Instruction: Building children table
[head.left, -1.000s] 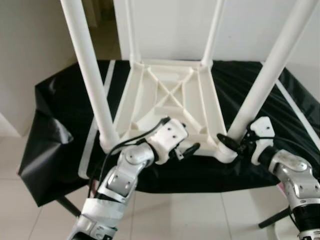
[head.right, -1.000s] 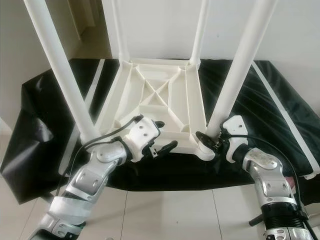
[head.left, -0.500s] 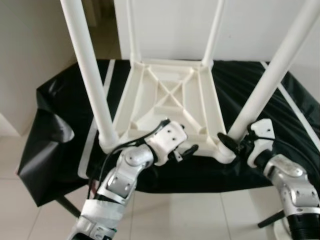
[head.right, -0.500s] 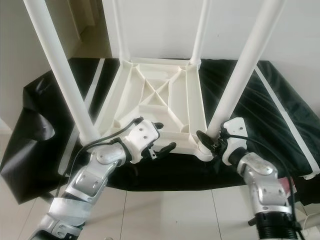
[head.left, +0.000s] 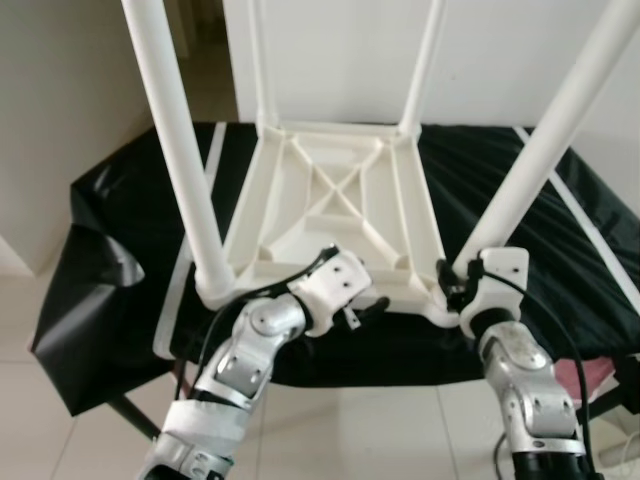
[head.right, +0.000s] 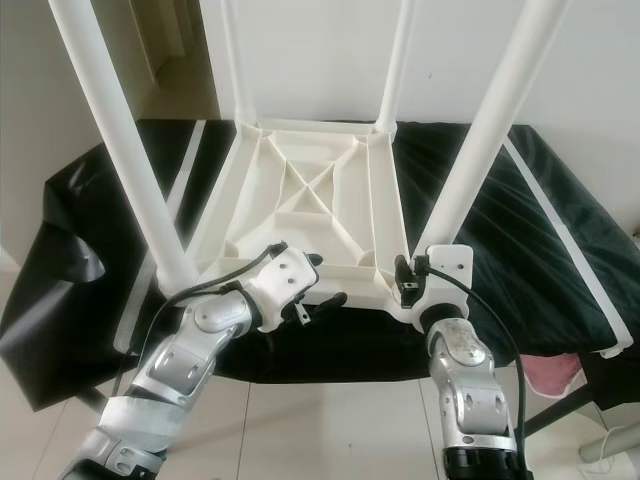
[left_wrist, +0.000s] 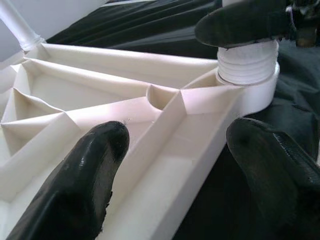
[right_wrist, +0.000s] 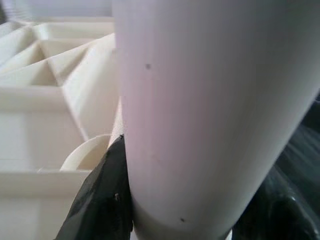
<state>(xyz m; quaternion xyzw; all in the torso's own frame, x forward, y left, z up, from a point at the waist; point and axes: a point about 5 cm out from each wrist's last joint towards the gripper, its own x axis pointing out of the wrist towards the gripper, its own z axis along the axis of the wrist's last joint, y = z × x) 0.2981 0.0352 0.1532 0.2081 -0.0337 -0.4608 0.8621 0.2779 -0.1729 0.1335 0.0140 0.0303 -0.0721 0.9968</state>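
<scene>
A white children's table (head.left: 340, 200) lies upside down on a black-covered worktop, its ribbed underside facing up. Its legs stand upright: the near left leg (head.left: 180, 150), the near right leg (head.left: 545, 150) and two thin far legs (head.left: 258, 60). My right gripper (head.left: 455, 285) is shut on the base of the near right leg (right_wrist: 200, 115), one finger (right_wrist: 100, 200) pressed against it. My left gripper (head.right: 322, 280) is open astride the near rim (left_wrist: 200, 130), one finger (left_wrist: 75, 185) inside the frame and the other outside.
The black cloth (head.left: 120, 220) hangs over the worktop's edges and carries white stripes. Pale floor tiles (head.left: 380, 430) lie below the near edge. Something pink (head.left: 600, 375) sits low at the right. A white wall stands behind, with a doorway at the back left.
My right arm has swung in from the right and now stands straight before the near right leg, the gripper still at its base. The left gripper has hardly moved.
</scene>
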